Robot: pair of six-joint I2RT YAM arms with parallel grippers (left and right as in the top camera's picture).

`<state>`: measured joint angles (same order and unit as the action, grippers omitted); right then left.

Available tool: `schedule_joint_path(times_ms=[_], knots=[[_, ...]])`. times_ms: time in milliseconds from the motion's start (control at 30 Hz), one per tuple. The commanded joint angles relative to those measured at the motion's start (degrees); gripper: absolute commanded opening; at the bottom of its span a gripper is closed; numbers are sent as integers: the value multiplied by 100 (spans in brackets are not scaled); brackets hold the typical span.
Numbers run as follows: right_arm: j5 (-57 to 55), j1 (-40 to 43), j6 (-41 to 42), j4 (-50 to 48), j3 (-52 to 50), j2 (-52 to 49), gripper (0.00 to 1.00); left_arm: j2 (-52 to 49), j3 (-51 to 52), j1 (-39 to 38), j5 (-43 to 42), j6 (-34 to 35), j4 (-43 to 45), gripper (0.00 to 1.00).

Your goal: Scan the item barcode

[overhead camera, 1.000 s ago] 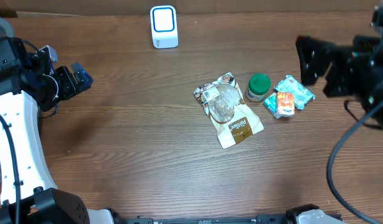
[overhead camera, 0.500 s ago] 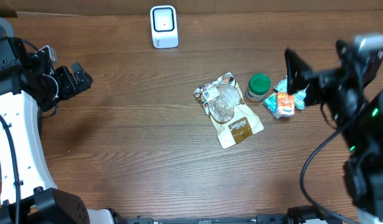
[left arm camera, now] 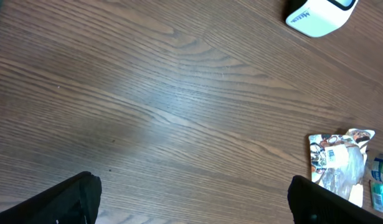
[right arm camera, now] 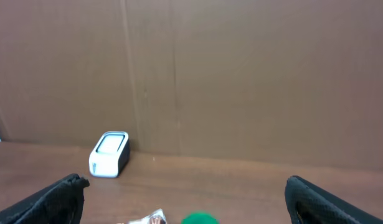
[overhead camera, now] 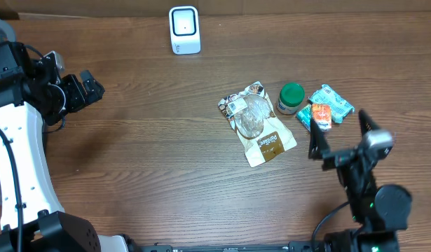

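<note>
We had both grippers empty with jaws spread wide. The left gripper (overhead camera: 89, 87) hung at the far left of the table (overhead camera: 145, 161), well apart from everything, while the right gripper (overhead camera: 339, 134) hovered near the right edge, just beside the cluster of goods. The items lay right of centre: a brown snack pouch (overhead camera: 257, 123) with a clear window, a green-lidded jar (overhead camera: 291, 98) touching its right side, and further right an orange packet (overhead camera: 321, 115) lying on a teal wrapper (overhead camera: 333, 102). The white barcode scanner (overhead camera: 184, 29) stood at the far edge, left of centre, well apart from the goods. We judged the crowding to be the main risk: with the jar, packet and wrapper packed so close, wide jaws coming down on one could nudge or catch a neighbour. The pouch looked flat and crinkly, so a pinch might slip. We could not tell where any barcode faced, so a scan might miss.
</note>
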<state>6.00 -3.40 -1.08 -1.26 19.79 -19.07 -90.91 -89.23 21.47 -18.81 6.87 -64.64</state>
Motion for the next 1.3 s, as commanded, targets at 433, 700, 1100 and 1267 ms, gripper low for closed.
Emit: schedule_joint_path(times_ms=[433,700,1100,1267], knots=[[35,15,87,-83,-1937,1895,100,-7,-20,-13,-7,-50,15,100],[52,15,236,553,-1934,1893,100,-7,-20,-13,-7,-50,15,100],[52,15,234,549,-1934,1891,100,-7,-20,-13,-7,-50,13,100],[50,15,234,549,-1934,1891,100,-7,-20,-13,-7,-50,15,100]])
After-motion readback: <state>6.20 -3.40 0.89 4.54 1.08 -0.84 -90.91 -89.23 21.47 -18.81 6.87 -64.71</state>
